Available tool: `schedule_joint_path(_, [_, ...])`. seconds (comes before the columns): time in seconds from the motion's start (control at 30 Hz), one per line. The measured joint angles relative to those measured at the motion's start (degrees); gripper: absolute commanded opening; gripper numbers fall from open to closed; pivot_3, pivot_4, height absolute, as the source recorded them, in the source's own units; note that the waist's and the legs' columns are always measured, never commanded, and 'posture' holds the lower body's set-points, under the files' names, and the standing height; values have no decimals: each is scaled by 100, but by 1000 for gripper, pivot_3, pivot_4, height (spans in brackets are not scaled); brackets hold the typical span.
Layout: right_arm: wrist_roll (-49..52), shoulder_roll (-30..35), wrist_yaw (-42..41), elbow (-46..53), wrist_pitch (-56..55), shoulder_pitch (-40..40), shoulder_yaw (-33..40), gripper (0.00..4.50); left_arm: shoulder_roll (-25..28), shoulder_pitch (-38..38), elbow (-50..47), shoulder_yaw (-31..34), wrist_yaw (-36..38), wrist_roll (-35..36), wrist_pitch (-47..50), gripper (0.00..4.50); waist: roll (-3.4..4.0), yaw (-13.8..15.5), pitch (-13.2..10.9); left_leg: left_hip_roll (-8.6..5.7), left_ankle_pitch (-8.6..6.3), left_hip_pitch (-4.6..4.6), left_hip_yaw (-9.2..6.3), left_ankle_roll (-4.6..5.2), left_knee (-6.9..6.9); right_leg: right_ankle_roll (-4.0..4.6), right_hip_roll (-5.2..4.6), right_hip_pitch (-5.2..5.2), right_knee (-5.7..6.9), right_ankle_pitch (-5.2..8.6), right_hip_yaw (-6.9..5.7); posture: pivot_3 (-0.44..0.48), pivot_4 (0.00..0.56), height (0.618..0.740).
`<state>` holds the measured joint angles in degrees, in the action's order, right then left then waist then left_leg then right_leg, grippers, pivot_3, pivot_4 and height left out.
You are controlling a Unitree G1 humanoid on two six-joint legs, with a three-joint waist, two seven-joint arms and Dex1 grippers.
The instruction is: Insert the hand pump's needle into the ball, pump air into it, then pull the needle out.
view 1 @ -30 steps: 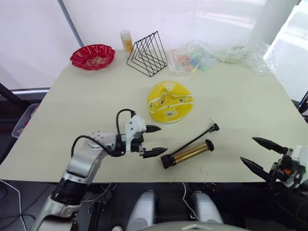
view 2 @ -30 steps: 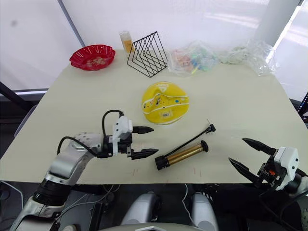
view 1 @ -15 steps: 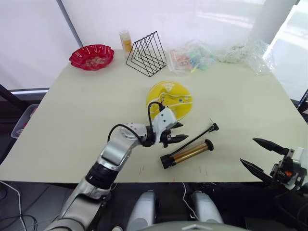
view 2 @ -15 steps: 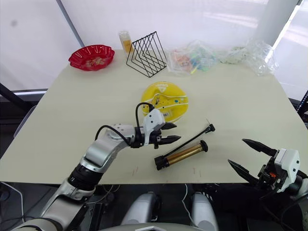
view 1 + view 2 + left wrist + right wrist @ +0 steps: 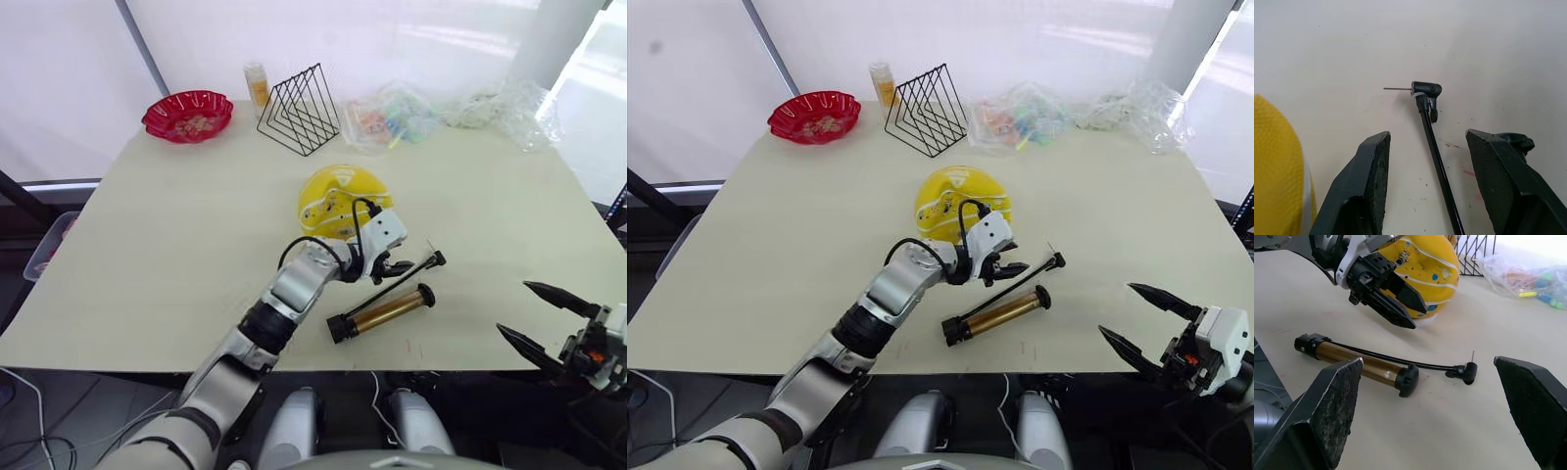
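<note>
Head views: the left gripper, having swept across from the table's near-left, is now hovering over the hose beside the ball, fingers apart; the right gripper is waiting open at the near edge.
Left wrist: spread fingers are straddling the hose just short of the needle.
Right wrist: the hand pump is lying untouched, so insertion is probably still ahead.
</note>
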<state>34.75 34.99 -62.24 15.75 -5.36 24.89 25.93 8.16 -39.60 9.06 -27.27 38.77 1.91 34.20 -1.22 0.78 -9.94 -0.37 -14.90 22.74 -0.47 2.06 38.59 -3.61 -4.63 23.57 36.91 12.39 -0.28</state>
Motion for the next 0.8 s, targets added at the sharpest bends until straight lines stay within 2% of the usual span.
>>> schedule_joint_path(0.17, [45, 0, -1, 67, 0, 54, 16, 4500, -119, -14, 289, -180, -32, -241, -17, 2609, 0, 5, 0, 1, 0, 0, -1, 0, 0, 0, -1, 0, 0, 0, 0, 0, 150, 737])
schedule_joint_path(0.57, [53, 0, 6, 87, -11, 67, 151, 4500, -791, -234, 1635, -308, -394, -740, -331, 2609, -1, 9, 0, -1, 0, 2, -1, 1, 1, 0, -2, 0, -1, 0, -1, 0, 150, 737])
schedule_joint_path(0.8, [36, 0, 36, 101, -9, 160, 165, 4500, -1296, -600, 2779, -265, -702, -987, -779, 2609, -1, 16, 0, -4, -1, 4, -1, 2, 1, -3, -4, 0, -4, 1, -1, 0, 150, 737])
